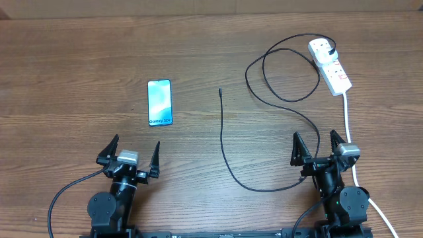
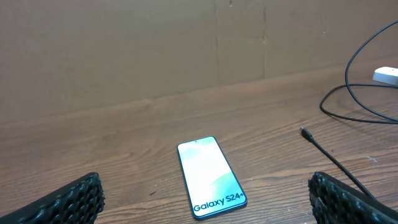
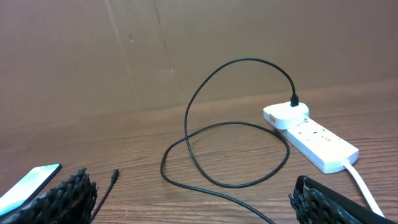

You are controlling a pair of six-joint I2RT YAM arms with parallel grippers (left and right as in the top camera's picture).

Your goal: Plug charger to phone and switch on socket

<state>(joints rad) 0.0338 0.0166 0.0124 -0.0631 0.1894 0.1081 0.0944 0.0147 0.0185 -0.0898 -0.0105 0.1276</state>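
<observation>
Standing spread, the right end effector faces the power strip and the left end effector (image 1: 135, 148) faces the phone (image 1: 159, 102), Galaxy end nearest

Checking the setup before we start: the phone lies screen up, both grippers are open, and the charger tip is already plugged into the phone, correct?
Not quite. The charger tip is not in the phone; the overhead view shows it lying on the table to the phone's right, apart from it. The phone does lie screen up, and the left gripper and right gripper are both open.
</observation>
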